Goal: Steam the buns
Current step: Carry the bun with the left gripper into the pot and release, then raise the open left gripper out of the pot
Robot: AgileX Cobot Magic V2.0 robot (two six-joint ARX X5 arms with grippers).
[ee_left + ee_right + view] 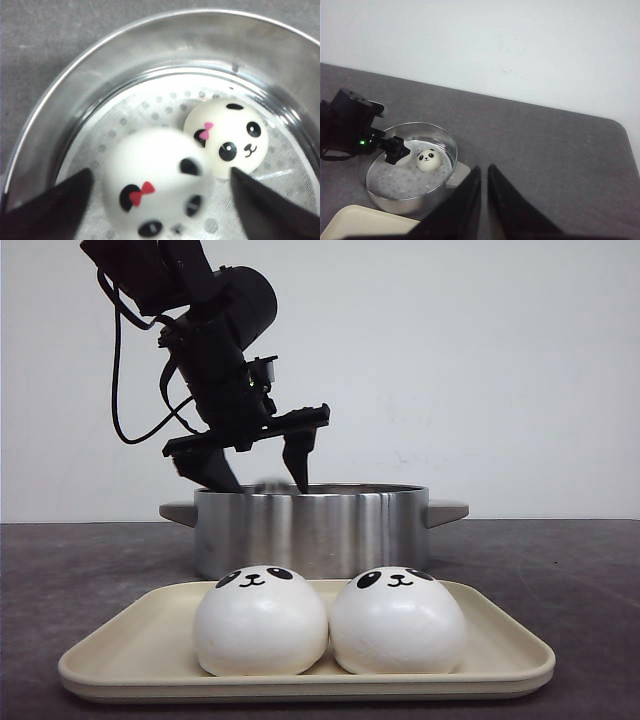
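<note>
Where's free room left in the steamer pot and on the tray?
In the steamer pot, bare perforated floor runs along the wall beside the two bow buns; the middle is crowded by them and the open left gripper. On the cream tray, both ends are bare; its centre holds two touching panda buns.

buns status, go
Left gripper open over pot, bun between fingers, not clamped. Right gripper shut, idle. Second bun in pot, two on tray. Nothing blocking.
</note>
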